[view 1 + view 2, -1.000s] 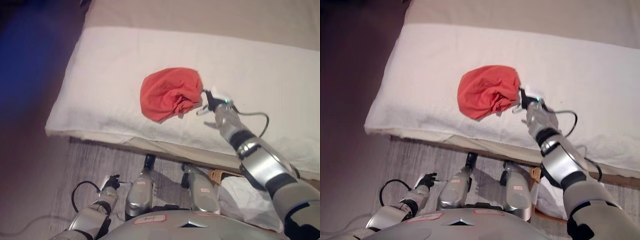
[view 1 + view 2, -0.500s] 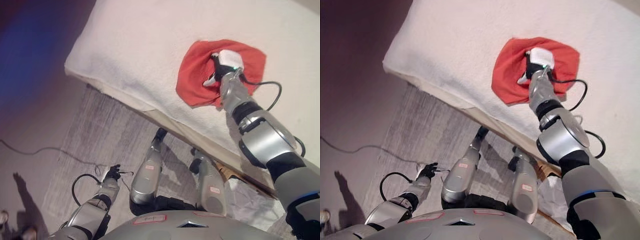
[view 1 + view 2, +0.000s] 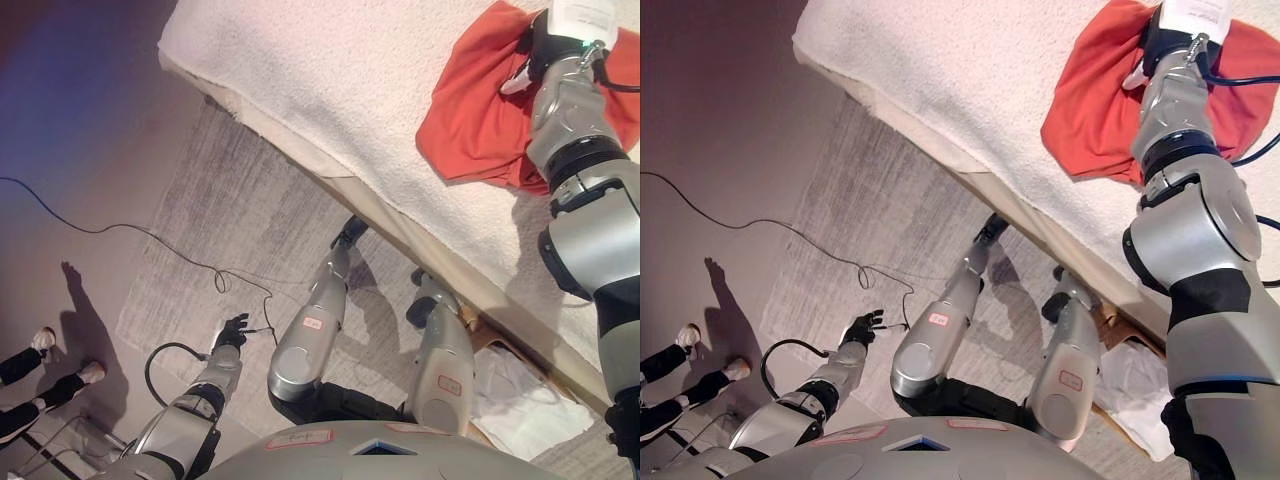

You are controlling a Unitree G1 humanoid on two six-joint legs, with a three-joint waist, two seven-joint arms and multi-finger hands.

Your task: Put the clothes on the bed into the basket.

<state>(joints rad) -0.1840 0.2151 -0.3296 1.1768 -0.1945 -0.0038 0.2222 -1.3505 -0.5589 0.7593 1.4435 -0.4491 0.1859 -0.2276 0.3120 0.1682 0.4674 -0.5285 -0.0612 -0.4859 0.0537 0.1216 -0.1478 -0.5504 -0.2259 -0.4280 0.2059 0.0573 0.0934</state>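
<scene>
Left eye view showing a bed [image 3: 330,80] covered with a white textured spread, running diagonally across the upper part of the scene. Lying crumpled on it near the upper right, a red garment [image 3: 475,115], close to the bed's near edge but fully on the spread. Reaching up from the lower right, the right robot hand [image 3: 545,45], resting on top of the red garment, dark fingers pointing down into the cloth with a white-tipped one [image 3: 517,83] showing at the left side; cannot tell whether curling round the fabric or merely pressing on it, the fingertips sinking out of sight in the folds. Hanging low at the lower left, well apart from the bed, the left robot hand [image 3: 231,331], over the floor, fingers loosely spread and holding nothing. Stretching beside the bed, a grey woven rug [image 3: 260,230], with a thin dark cord [image 3: 150,240] trailing across it and onto the bare floor at the left. Peeking out at the lower right under the bed's edge, part of a basket [image 3: 520,400] lined with white material, its brown rim just showing. Standing at the far left edge, a person's legs and shoes [image 3: 40,365], well away from the robot hands and the bed.
</scene>
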